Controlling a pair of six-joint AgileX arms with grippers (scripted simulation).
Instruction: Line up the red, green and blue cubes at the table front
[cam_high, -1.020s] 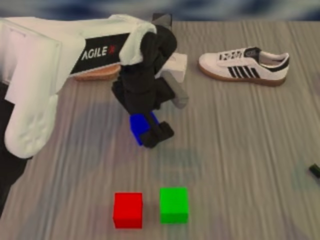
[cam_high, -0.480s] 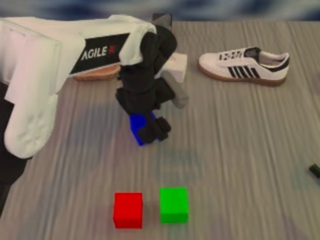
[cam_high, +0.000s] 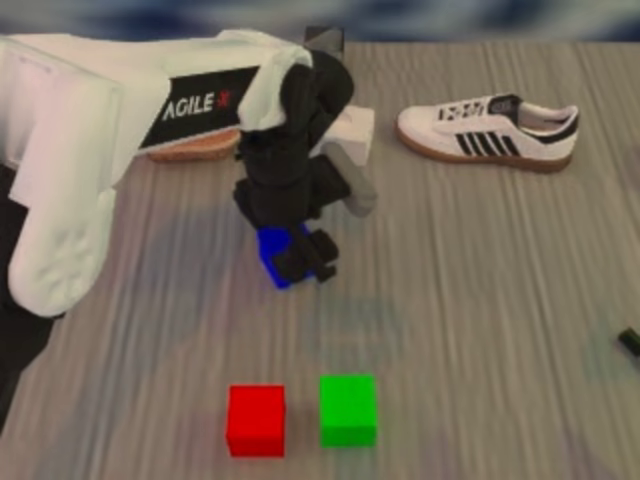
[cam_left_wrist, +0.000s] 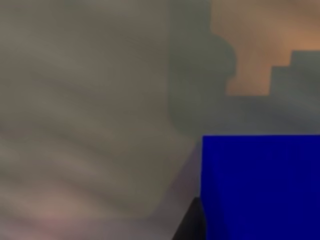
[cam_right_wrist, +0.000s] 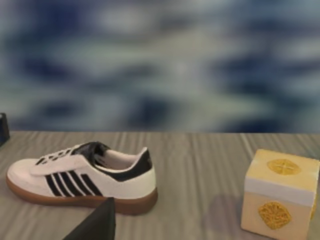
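From above, our left gripper (cam_high: 300, 262) sat down over the blue cube (cam_high: 272, 255), its fingers either side of it; we judged them closed on the cube, though the arm hid most of the contact. The red cube (cam_high: 256, 420) and green cube (cam_high: 348, 409) lay side by side nearer the table (cam_high: 480, 300) front, well below the gripper. A thin grip could let the blue cube twist or drop on the carry, and a low pass might knock the green cube out of line. Our right arm barely showed at the right edge, so its fingers could not be judged.

In the left wrist view, the blue cube filled one corner, right against a dark finger tip (cam_left_wrist: 192, 225); the other finger was cut off.

The right wrist view showed only a sneaker (cam_right_wrist: 80, 180) and a cream box (cam_right_wrist: 280, 195), no cubes.
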